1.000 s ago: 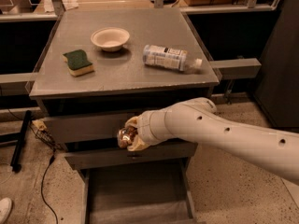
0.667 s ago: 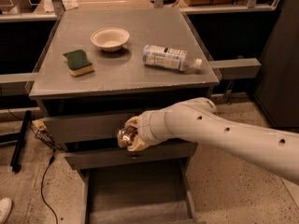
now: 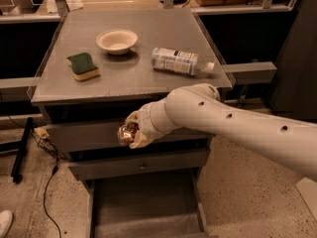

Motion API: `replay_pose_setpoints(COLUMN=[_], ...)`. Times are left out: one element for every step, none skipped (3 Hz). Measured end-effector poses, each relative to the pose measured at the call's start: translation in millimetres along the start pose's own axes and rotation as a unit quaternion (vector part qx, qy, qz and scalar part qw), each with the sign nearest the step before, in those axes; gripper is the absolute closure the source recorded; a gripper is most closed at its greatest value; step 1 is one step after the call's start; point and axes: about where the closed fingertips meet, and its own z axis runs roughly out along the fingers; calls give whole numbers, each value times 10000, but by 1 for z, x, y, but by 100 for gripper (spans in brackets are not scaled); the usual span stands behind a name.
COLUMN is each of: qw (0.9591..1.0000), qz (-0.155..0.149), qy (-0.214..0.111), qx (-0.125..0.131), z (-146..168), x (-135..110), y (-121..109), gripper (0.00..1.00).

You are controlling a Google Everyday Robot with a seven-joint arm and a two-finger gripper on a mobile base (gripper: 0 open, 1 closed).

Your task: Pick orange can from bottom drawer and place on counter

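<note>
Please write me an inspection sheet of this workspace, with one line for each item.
Surface: counter, grey and flat; the can is not on it yet.
Job's things: orange can held in the air, lower than the counter, higher than the bottom drawer, which is pulled open.
Clutter: bowl, sponge and lying bottle on the counter.
Grippers: gripper shut on the orange can.
Cables: cable on the floor at left.
Surroundings: speckled floor; shoe at lower left.
</note>
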Motion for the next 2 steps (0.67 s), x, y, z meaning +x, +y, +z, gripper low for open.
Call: replay_pose_setpoints(qw=[10000,9999], qz=[1,63], qy=[2,77], qx=[-7,6], z=[0,-14], x=[0,-6], y=[0,9], gripper=[100,100])
